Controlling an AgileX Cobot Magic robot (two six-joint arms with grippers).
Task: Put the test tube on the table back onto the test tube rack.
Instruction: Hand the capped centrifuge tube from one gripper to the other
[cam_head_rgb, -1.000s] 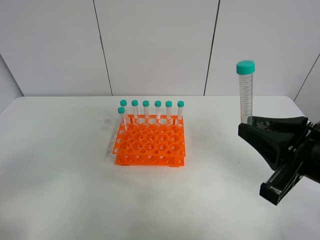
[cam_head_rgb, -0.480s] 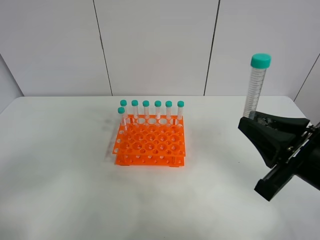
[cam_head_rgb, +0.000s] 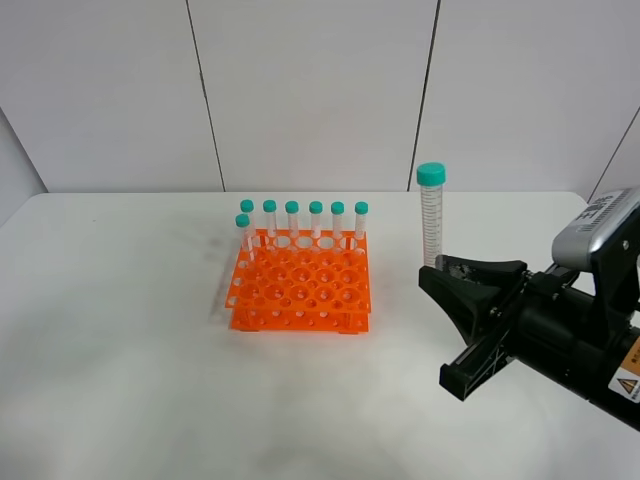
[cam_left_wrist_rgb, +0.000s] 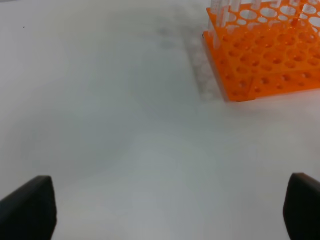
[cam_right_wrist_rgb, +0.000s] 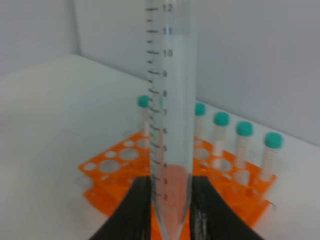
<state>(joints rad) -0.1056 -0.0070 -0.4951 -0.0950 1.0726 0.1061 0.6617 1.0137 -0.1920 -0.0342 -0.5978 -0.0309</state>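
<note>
Exterior high: The tabletop (cam_head_rgb: 120, 350) is white and matte with rounded far corners, and it lies bare to the left of and in front of the test tube rack (cam_head_rgb: 300, 285). The rack is orange plastic in two tiers with a grid of round holes. Seven teal-capped clear tubes (cam_head_rgb: 315, 220) stand upright in its far rows; the nearer holes are vacant. The test tube (cam_head_rgb: 431, 215) is clear and graduated with a teal screw cap. It stands upright in the air to the right of the rack, its lower end clamped in the black, wedge-shaped right jaws. A strip of bare tabletop separates the rack from the jaws.

Left wrist: The left jaws are spread wide and grip nothing. Only two black tips show, with plain tabletop (cam_left_wrist_rgb: 110, 125) between them. One rack corner (cam_left_wrist_rgb: 265, 55) lies beyond, well apart.

Right wrist: The conical tip of the test tube (cam_right_wrist_rgb: 170, 125) is pinched between two black fingers (cam_right_wrist_rgb: 135, 210). Its printed scale is legible. The rack (cam_right_wrist_rgb: 115, 165) and its capped tubes (cam_right_wrist_rgb: 245, 142) lie behind.

Change: Half a second earlier the tube leaned, higher up and farther right. It is now vertical, lower and nearer the rack. The rack is unmoved.
</note>
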